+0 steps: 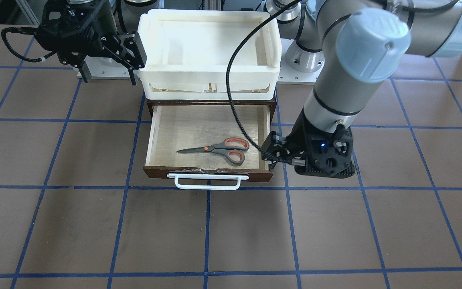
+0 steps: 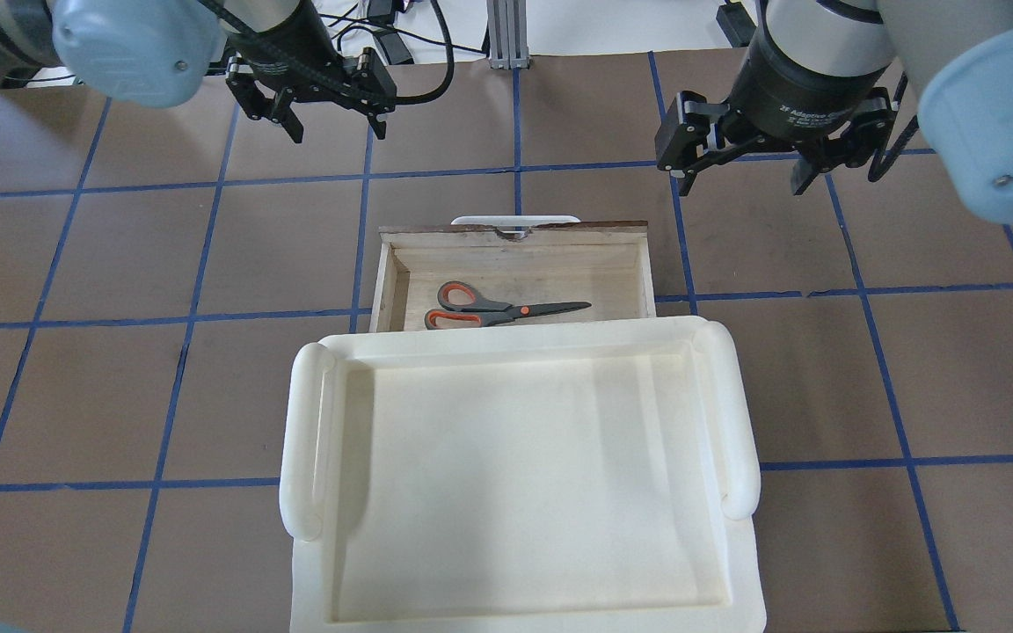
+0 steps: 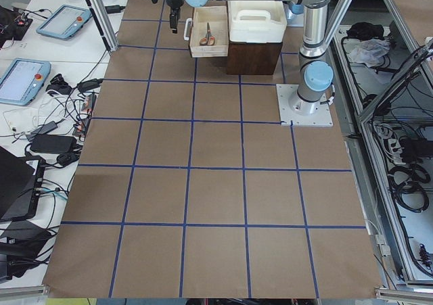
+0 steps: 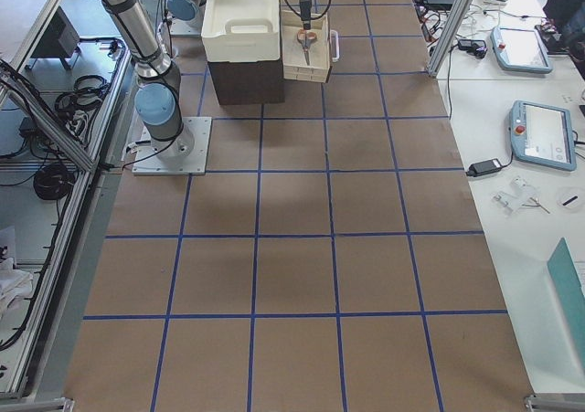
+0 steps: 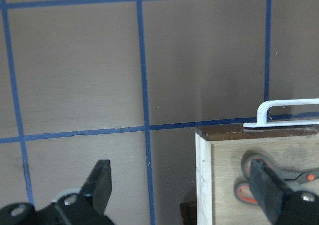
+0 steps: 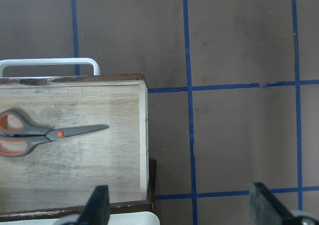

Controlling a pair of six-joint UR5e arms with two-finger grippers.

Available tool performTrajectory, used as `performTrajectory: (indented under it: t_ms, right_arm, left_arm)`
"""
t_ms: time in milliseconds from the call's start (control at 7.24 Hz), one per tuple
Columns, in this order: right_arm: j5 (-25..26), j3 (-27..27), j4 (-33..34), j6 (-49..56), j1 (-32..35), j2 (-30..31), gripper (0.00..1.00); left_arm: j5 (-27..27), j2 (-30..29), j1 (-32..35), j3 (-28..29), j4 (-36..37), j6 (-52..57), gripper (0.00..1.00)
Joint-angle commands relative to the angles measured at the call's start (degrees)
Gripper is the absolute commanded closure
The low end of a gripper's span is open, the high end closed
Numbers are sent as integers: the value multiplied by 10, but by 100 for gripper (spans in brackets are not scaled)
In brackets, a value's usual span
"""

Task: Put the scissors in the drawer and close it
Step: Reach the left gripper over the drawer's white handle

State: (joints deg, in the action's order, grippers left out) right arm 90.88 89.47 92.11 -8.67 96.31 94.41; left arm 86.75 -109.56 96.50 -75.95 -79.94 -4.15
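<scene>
The table (image 1: 94, 224) is covered in brown sheeting, marked off into squares by blue tape. In from its robot-side edge, just in front of the two arm bases, a dark brown cabinet (image 3: 254, 58) is set, and a white tray (image 1: 209, 76) is carried on top of it. The drawer (image 1: 191, 128) is pulled out toward the operators' edge, its white handle (image 1: 208, 187) foremost. The scissors (image 1: 209, 149) are laid flat on the pale drawer floor, blades together and parallel to the drawer front, with the loops turned to the robot's left.

The left gripper (image 2: 337, 123) is held above the table just off the drawer's front left corner, its fingers spread apart. The right gripper (image 2: 739, 180) is held high on the drawer's other side, likewise spread wide.

Beyond the operators' edge a white bench is seen, on which teach pendants (image 3: 64, 21) are laid. An aluminium frame post (image 3: 100, 17) is fixed at that edge. Behind the robot-side edge, black cables (image 3: 406, 176) are coiled.
</scene>
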Motion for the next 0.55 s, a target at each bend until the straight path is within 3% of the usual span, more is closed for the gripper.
performTrajectory:
  t_ms: [0,414]
  right_arm:
    - [0,0,0,1,-1,1,0]
    - [5,0,1,12,-1,3,0]
  left_arm:
    - [7,-62,49,18,37,-58,0]
    - [15,-98,82,19,45,-98,0]
